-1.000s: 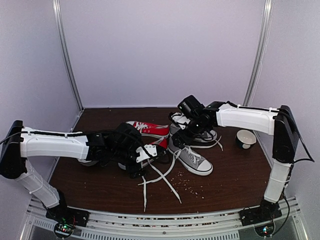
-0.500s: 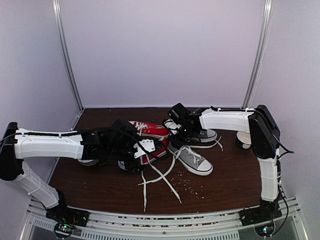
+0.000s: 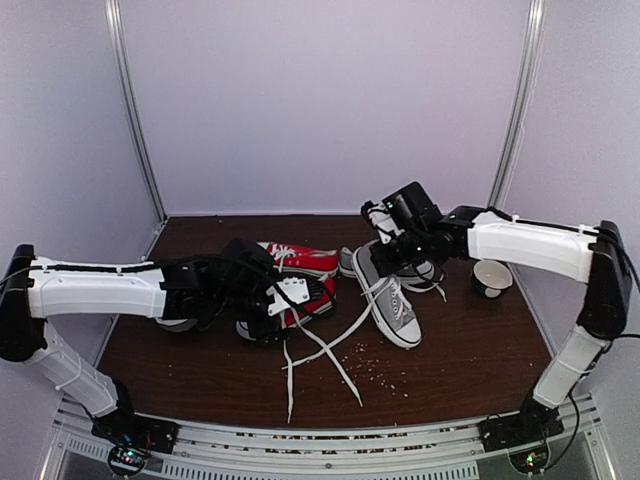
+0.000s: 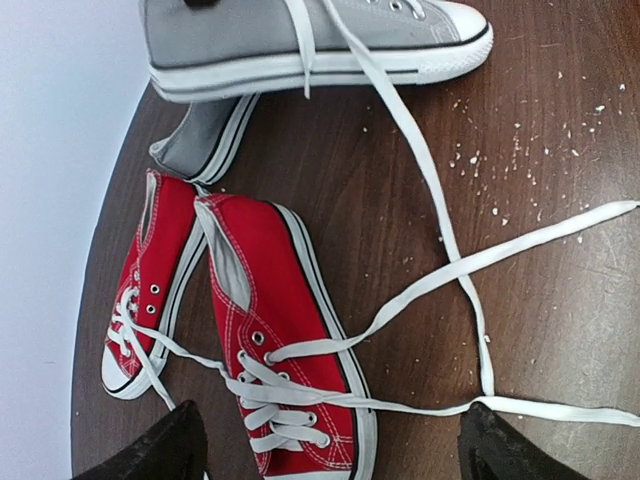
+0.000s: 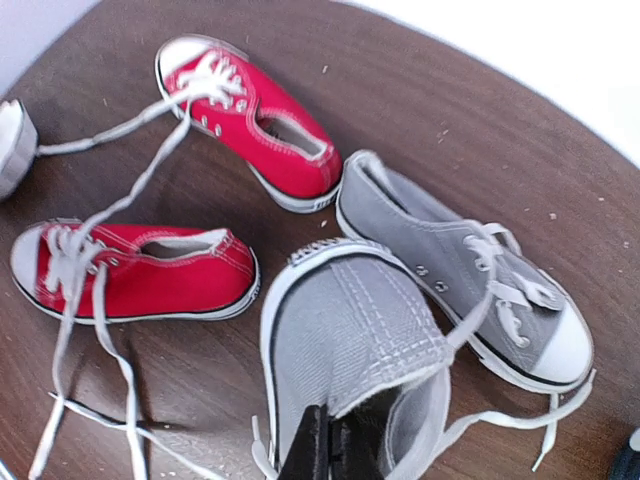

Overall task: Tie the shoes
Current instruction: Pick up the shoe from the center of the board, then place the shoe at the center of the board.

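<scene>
Two small grey sneakers with white laces lie at centre right. The nearer grey shoe (image 3: 390, 302) (image 5: 345, 320) is held at the edge of its heel collar by my right gripper (image 3: 383, 252) (image 5: 335, 455), which is shut on it. The other grey shoe (image 3: 412, 268) (image 5: 470, 290) sits just behind. Long loose laces (image 3: 320, 350) trail from the held shoe across the table. My left gripper (image 3: 312, 300) (image 4: 330, 420) hovers open over a red sneaker (image 4: 280, 330), its fingers apart on either side and nothing held. The held shoe's side (image 4: 300, 45) shows at the top of the left wrist view.
Two red sneakers (image 3: 295, 262) (image 5: 250, 120) lie left of the grey pair, their laces crossing the grey shoe's. A small white bowl (image 3: 491, 277) stands at the right. Crumbs (image 3: 375, 365) dot the brown table (image 3: 460, 350) near the front. Walls close in the back and sides.
My right gripper went from open to shut on the grey shoe's heel collar and swung the shoe, heel toward the back. The right arm drew rightward. The left arm barely moved.
</scene>
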`<state>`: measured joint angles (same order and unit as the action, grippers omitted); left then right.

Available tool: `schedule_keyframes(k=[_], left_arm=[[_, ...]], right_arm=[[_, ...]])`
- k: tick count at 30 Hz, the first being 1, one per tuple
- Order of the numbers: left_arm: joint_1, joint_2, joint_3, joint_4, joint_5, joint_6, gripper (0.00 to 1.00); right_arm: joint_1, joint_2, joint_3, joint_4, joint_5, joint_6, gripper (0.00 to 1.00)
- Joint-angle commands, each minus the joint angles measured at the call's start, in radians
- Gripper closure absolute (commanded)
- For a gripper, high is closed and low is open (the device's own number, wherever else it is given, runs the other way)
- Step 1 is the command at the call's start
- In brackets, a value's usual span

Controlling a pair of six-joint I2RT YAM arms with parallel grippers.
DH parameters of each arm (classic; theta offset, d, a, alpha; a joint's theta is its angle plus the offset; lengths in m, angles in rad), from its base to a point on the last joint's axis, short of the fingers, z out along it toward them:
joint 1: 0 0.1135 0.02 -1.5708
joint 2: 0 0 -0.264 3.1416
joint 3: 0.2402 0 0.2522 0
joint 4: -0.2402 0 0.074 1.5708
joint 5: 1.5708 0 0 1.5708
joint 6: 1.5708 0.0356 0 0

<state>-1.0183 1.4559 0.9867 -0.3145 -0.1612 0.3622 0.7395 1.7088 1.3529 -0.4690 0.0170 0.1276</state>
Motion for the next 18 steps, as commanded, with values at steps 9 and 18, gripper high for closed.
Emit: schedule_keyframes(k=[9,18], left_arm=[[-0.005,-0.065,-0.006,0.020,0.142,0.023,0.13],[-0.085,-0.047,0.067,0.009,0.258,0.017,0.17]], right_arm=[[0.088,-0.648,-0.167,0.162,0.300,0.183,1.00],[0.349,-0.830,-0.216,0.100,0.550,0.441,1.00]])
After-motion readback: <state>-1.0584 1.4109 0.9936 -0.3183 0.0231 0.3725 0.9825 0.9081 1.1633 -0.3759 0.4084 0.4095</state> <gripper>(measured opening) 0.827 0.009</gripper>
